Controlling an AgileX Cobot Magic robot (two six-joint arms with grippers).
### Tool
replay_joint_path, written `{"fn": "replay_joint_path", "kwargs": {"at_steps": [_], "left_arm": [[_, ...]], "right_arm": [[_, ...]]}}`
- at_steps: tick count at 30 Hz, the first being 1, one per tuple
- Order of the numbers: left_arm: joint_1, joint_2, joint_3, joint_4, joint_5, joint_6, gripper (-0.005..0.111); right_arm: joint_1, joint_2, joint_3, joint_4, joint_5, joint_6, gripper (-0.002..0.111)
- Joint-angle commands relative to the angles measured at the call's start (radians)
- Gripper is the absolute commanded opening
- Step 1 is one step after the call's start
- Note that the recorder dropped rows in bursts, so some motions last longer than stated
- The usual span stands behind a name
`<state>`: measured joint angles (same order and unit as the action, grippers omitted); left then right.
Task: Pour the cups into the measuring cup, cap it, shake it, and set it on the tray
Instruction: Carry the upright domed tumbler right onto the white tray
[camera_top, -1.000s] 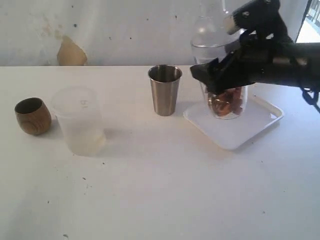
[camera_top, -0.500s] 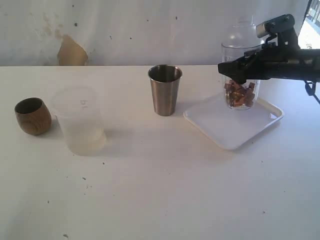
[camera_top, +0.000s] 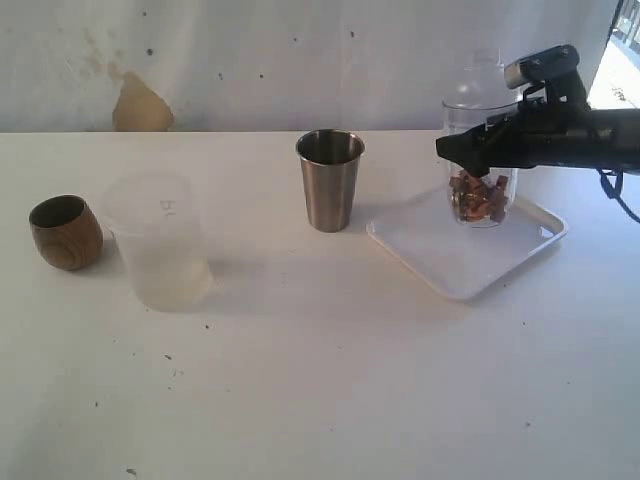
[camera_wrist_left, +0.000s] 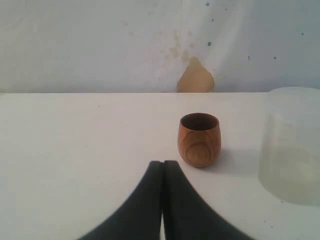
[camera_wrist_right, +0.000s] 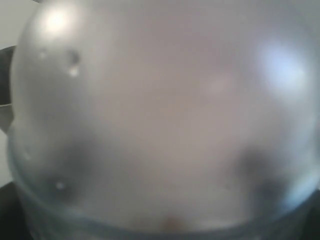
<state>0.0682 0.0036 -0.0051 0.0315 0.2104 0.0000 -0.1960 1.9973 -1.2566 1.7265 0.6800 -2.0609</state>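
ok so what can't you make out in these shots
right wrist view: the measuring cup, blurred and close, fills it and hides the jaws of the right gripper
exterior view: steel tumbler, inside hidden by its own wall; left gripper out of frame
left wrist view: frosted cup cut off by the edge, contents unclear through cloudy wall

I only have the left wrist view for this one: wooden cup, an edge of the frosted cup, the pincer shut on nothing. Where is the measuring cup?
Observer: The measuring cup is over the far corner of the white tray, on the right of the exterior view.
Operator: Is it capped?
Observer: Yes, a clear domed lid sits on top of it.
Operator: Is anything holding it?
Observer: The right pincer grips it around the middle. I cannot tell whether its base touches the tray.
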Motion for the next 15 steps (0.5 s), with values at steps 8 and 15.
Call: {"fn": "replay_joint_path", "kwargs": {"at_steps": [8,15], "left_arm": [[0.001,-0.004,0.005,-0.001,-0.008,0.000,0.000],[0.001,-0.004,0.005,-0.001,-0.008,0.000,0.000]], "right_arm": [[-0.004,0.006,-0.053,0.018,-0.064,-0.082,0.000],[-0.004,0.096,-0.138,0.018,-0.050,-0.054,0.000]]}}
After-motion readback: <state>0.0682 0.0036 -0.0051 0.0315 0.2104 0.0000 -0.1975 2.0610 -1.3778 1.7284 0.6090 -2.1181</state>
